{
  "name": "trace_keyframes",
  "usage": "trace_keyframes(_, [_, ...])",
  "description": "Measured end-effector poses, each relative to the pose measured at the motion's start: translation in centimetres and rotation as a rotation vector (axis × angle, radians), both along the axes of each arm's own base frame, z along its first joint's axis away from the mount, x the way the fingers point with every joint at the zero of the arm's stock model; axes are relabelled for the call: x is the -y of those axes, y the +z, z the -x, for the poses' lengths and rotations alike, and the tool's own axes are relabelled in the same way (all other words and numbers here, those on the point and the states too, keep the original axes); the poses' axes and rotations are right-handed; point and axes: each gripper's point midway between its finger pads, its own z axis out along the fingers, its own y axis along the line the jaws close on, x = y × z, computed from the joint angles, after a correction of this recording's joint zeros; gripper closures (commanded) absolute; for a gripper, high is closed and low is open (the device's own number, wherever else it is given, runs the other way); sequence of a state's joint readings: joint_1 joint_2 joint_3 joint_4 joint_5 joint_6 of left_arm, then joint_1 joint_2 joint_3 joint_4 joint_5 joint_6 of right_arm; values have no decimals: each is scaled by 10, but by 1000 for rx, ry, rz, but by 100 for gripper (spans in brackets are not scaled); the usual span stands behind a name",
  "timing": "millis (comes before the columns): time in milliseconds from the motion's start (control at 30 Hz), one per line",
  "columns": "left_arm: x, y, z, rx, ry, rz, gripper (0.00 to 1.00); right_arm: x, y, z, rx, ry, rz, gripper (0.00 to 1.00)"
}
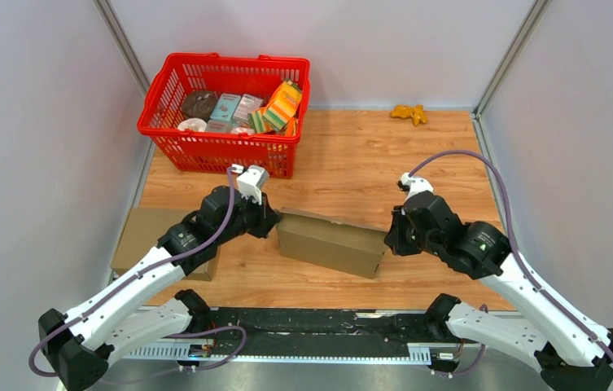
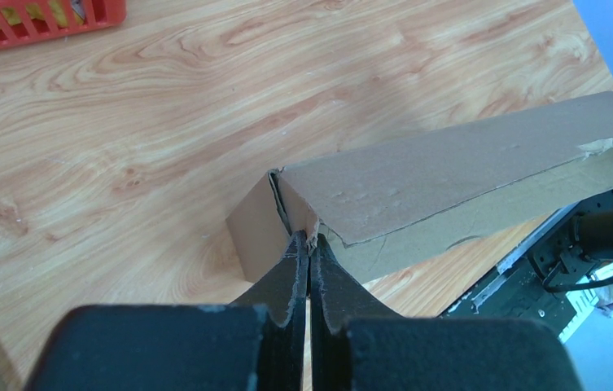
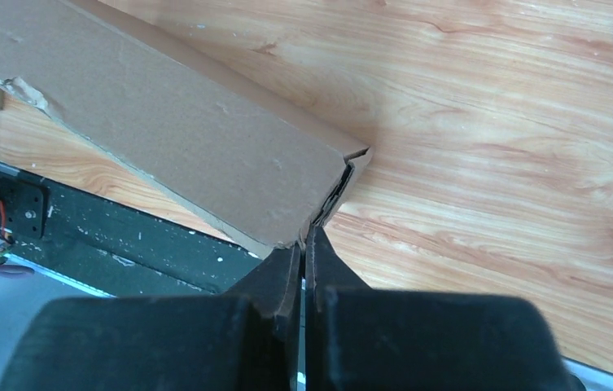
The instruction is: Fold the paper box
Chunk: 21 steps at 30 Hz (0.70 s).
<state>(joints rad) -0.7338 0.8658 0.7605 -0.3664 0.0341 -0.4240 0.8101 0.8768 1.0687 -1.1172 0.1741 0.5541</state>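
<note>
The box (image 1: 331,242) is lying on its side in the middle of the table (image 1: 352,163), a long brown cardboard shape running slantwise, its left end farther from the arms and its right end nearer them. The two arms are reaching in from either side and meeting it at its ends. The left gripper (image 1: 270,220) is clenching on the left end: in the left wrist view its fingers (image 2: 291,281) are pressing flat together, and a thin torn edge of cardboard at the box's near corner is sitting between their tips, so it is grasping the box there. A loose flap is standing slightly open beside that corner. The right gripper (image 1: 390,236) is touching the right end, and in the right wrist view its fingers (image 3: 327,265) are likewise lying tight against each other, their tips meeting the lower corner where the end flaps are gaping a little; whether any cardboard is caught between them I cannot tell. The top face of the box is showing dents and a ragged edge. A basket (image 1: 221,155) holding packets is standing at the far left of the table, well apart from the box. A second cardboard piece (image 1: 144,228) is lying under the left arm, and a small yellow thing (image 1: 409,113) is resting by the far wall.
</note>
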Motion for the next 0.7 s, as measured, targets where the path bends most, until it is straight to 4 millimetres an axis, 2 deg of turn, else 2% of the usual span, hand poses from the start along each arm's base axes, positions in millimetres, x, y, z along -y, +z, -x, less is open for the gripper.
trace_keyframes(133, [-1,0,1,1,7,6,96,-2,-1,-1,51,-8,-68,100])
trace_keyframes(300, [-6,0,7,-12,14,9,77,-7,2,-1,64,1,-109,99])
trace_keyframes(333, [-8,-2,9,-20,14,4,75,-9,2,-1,62,6,-113,95])
trace_keyframes(367, [-10,-4,11,-34,15,-2,73,-11,1,-2,61,8,-115,85])
trace_keyframes(433, [-12,-3,14,-44,16,-6,70,-15,2,-4,53,14,-119,79])
trace_keyframes(533, [-17,0,22,-75,12,-25,68,-20,-8,-1,0,35,-90,78])
trace_keyframes(667, [-21,6,28,-94,6,-46,65,-21,-9,-4,-26,37,-46,80])
trace_keyframes(700, [-21,8,29,-95,5,-47,61,-21,-9,-4,-30,40,-38,81])
